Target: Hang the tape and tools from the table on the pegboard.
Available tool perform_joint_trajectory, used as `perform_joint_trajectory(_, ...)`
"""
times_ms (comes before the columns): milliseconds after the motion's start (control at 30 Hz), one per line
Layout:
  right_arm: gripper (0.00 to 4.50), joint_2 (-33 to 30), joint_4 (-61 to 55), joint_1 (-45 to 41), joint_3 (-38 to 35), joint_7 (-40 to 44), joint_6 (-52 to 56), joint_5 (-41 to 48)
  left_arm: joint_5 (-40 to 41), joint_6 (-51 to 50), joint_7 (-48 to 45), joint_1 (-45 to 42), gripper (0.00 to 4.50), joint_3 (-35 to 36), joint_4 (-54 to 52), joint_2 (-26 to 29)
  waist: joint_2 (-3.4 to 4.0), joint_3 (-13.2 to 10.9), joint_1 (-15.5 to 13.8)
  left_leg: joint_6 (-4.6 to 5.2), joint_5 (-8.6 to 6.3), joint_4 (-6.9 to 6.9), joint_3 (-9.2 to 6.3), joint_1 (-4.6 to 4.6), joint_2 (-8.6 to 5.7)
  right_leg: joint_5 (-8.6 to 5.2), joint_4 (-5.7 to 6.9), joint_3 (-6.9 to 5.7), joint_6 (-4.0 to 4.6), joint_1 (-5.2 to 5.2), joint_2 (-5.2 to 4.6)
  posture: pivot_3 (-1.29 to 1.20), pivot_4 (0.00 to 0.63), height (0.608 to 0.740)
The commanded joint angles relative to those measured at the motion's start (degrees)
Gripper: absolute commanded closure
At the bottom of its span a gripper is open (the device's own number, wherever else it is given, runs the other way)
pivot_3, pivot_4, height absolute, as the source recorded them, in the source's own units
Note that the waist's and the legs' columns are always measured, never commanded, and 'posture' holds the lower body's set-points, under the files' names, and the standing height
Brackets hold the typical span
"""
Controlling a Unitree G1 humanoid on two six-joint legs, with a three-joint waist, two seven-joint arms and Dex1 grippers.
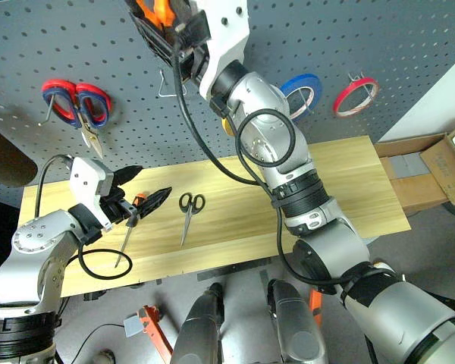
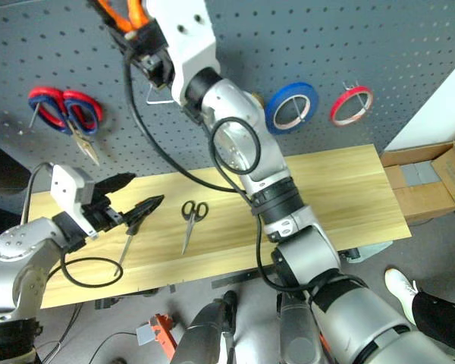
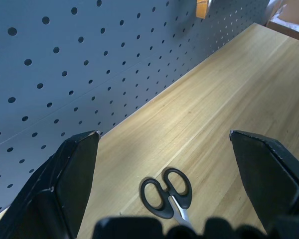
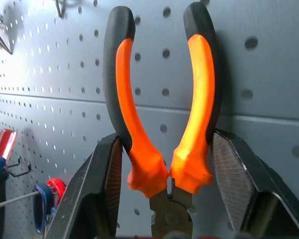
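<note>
Right fingers (image 4: pixel 114 194) pinching pliers (image 4: pixel 164 114), pegboard (image 4: pixel 269 89) behind

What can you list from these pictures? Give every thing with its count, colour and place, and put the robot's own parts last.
pegboard: one, dark grey, behind the table
table: one, light wood
red tape: one, hanging on the pegboard
blue tape: one, on the pegboard
red-and-blue scissors: one, on the pegboard
black scissors: one, lying on the table
screwdriver: one, orange-black handle, on the table
pliers: one, orange-black, between the right fingers
cardboard box: one, brown, beside the table
left gripper: open
right gripper: holding the pliers
</note>
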State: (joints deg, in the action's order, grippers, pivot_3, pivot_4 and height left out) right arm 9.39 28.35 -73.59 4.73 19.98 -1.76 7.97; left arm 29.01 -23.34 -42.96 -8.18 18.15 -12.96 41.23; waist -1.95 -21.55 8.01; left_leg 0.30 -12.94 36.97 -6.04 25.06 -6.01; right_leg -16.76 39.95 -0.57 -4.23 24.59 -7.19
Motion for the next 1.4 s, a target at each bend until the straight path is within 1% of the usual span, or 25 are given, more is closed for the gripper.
perform_joint_trajectory(33,2.23,4.24,0.60,-2.63,1.09,-0.15,-5.19,-0.11,0.43,1.03,0.80,-0.76,0.00,1.42,-1.81,-0.31,0.00,0.00,-0.02,0.00,0.00,0.00,0.00,0.00,0.00,0.00,0.01,0.00,0.00,0.00,0.00,-0.09,0.351,0.740)
perform_joint_trajectory(333,2.23,4.37,4.87,0.13,3.03,-1.00,-9.30,-1.55,0.41,1.24,1.16,-1.83,0.00,1.33,-0.94,-0.47,-0.01,0.00,-0.02,-0.04,0.02,0.00,0.03,0.00,0.00,0.00,0.02,-0.01,0.01,0.04,0.02,-0.09,0.350,0.740)
perform_joint_trajectory(567,2.23,3.76,3.85,4.32,5.12,-1.19,-8.34,-2.67,-0.05,1.58,1.23,-2.65,0.00,0.67,-0.31,-0.97,-0.04,0.03,-0.09,-0.06,0.04,0.01,0.03,0.00,0.00,0.01,0.03,-0.02,0.01,0.04,0.02,-0.09,0.347,0.740)
perform_joint_trajectory(700,2.23,3.49,2.06,6.72,5.96,-0.96,-5.37,-2.08,-0.34,1.71,1.10,-2.80,0.00,0.63,-0.11,-1.10,-0.04,0.03,-0.04,-0.07,0.04,0.01,0.05,0.00,0.01,0.01,0.04,-0.01,0.02,0.05,0.02,-0.10,0.349,0.740)
perform_joint_trajectory(900,2.23,2.74,0.39,7.76,5.62,-2.22,-3.21,-2.23,-0.93,1.91,1.07,-3.18,0.00,-0.01,0.48,-1.35,-0.04,0.03,-0.05,-0.08,0.05,0.01,0.05,0.00,0.03,0.02,0.04,-0.02,0.03,0.05,0.02,-0.11,0.355,0.740)
perform_joint_trajectory(967,1.49,2.53,0.24,7.66,5.20,-2.66,-2.63,-2.10,-1.19,2.03,1.08,-3.36,0.00,-0.22,0.65,-1.46,-0.04,0.03,-0.05,-0.09,0.05,0.02,0.05,0.00,0.03,0.02,0.05,-0.02,0.04,0.05,0.02,-0.11,0.355,0.740)
perform_joint_trajectory(1000,1.25,2.36,0.18,7.53,5.14,-2.96,-2.29,-2.22,-1.28,2.05,1.08,-3.47,0.00,-0.29,0.77,-1.54,-0.04,0.03,-0.04,-0.09,0.05,0.03,0.06,0.00,0.03,0.02,0.05,-0.02,0.04,0.05,0.02,-0.11,0.355,0.740)
perform_joint_trajectory(1100,0.24,1.62,-0.70,7.19,5.26,-3.27,-0.38,-2.51,-1.53,2.19,1.19,-3.68,0.00,-0.49,1.00,-1.75,-0.05,0.03,-0.04,-0.10,0.06,0.03,0.06,0.00,0.03,0.03,0.06,-0.02,0.05,0.05,0.03,-0.12,0.356,0.740)
perform_joint_trajectory(1133,0.07,0.91,-1.99,7.26,5.68,-2.34,2.10,-2.37,-1.60,2.22,1.32,-3.76,0.00,-0.57,1.02,-1.83,-0.05,0.03,-0.05,-0.10,0.06,0.04,0.06,0.00,0.04,0.03,0.06,-0.02,0.05,0.05,0.03,-0.12,0.356,0.740)
perform_joint_trajectory(1233,0.07,-1.25,-10.50,8.97,4.67,-0.03,13.08,1.26,-1.76,2.24,2.00,-3.83,0.00,-0.55,0.96,-2.12,-0.06,0.04,-0.14,-0.14,0.09,0.07,0.04,0.00,0.06,0.06,0.08,-0.04,0.10,0.04,0.03,-0.12,0.362,0.740)
perform_joint_trajectory(1300,0.07,-3.61,-15.80,10.18,4.91,2.45,19.64,2.69,-1.81,2.12,2.24,-3.67,0.00,-0.53,0.92,-2.24,-0.06,0.04,-0.19,-0.14,0.09,0.08,0.04,0.00,0.09,0.08,0.08,-0.04,0.13,0.04,0.04,-0.12,0.364,0.740)
perform_joint_trajectory(1400,0.07,-8.26,-24.36,11.97,3.22,5.25,28.88,6.32,-2.28,2.21,3.18,-2.73,0.00,-0.38,0.70,-2.60,-0.06,0.04,-0.31,-0.14,0.09,0.08,0.04,0.00,0.12,0.09,0.08,-0.04,0.14,0.04,0.07,-0.12,0.365,0.740)
